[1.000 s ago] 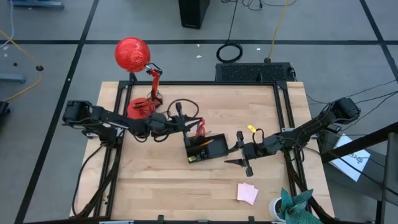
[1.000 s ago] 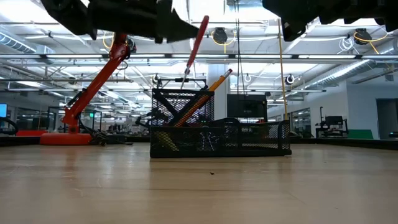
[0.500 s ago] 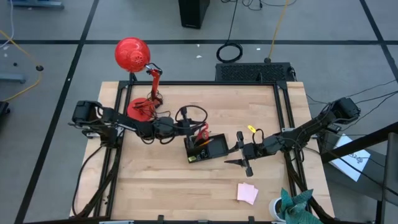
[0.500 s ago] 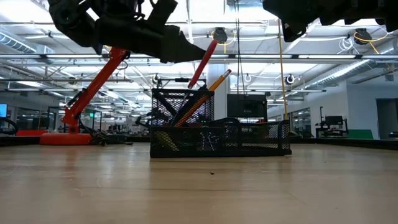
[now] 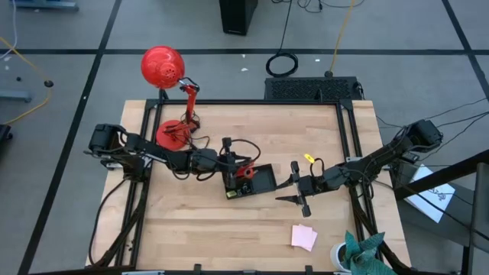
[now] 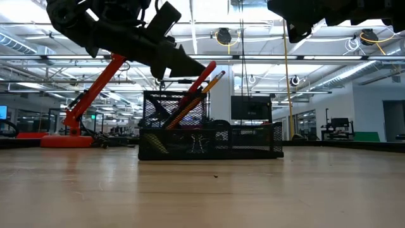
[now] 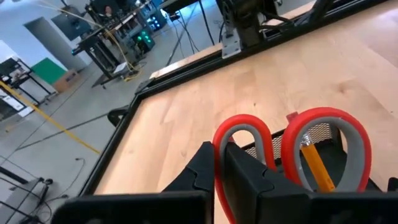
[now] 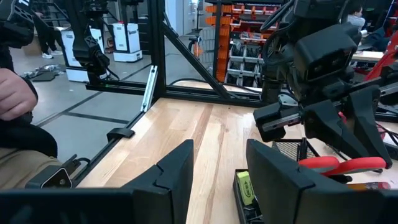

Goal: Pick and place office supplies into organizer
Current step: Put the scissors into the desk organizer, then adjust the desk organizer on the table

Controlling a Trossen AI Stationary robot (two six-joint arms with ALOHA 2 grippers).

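Left wrist view: the left gripper (image 7: 221, 163) jaws pinch one loop of the red-handled scissors (image 7: 292, 155), handles up, blades slanting down into the organizer (image 5: 252, 180). Farther off, the right gripper (image 5: 294, 188) jaws hang parted, empty.

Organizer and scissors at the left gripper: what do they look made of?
Organizer: likely black wire mesh, probably metal, since the room shows through its walls. Scissors: glossy red handle loops, seemingly plastic, with matte grey inner lining that may be rubber; blades hidden. The left gripper holds one loop.
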